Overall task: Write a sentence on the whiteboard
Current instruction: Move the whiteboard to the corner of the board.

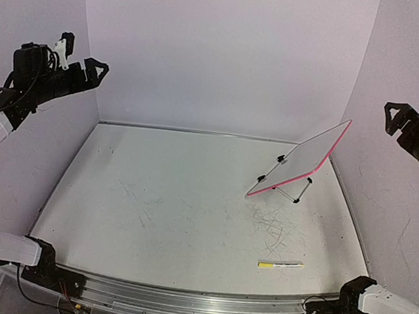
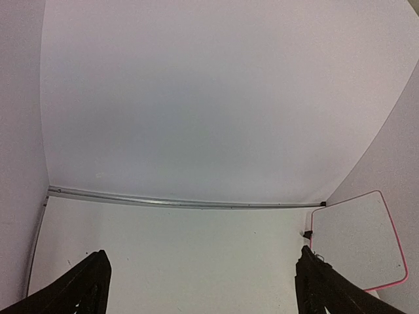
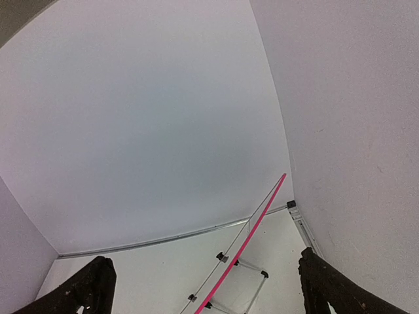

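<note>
The whiteboard (image 1: pixel 305 162), white with a pink-red rim, leans tilted on small black-footed stand legs at the table's back right. Its face looks blank, and the sentence is not in view. The left wrist view shows the whiteboard (image 2: pixel 357 242) at the lower right. The right wrist view catches the whiteboard (image 3: pixel 243 245) almost edge-on. My left gripper (image 1: pixel 97 68) hangs high by the left wall, open and holding nothing (image 2: pixel 201 261). Up by the right wall, my right gripper (image 1: pixel 393 115) is also open and holds nothing (image 3: pixel 204 261). Both are far from the board.
A marker (image 1: pixel 281 265) with a yellow cap lies flat on the table near the front right. Faint grey scribbles (image 1: pixel 277 230) mark the tabletop between it and the board. White walls close in the back and both sides.
</note>
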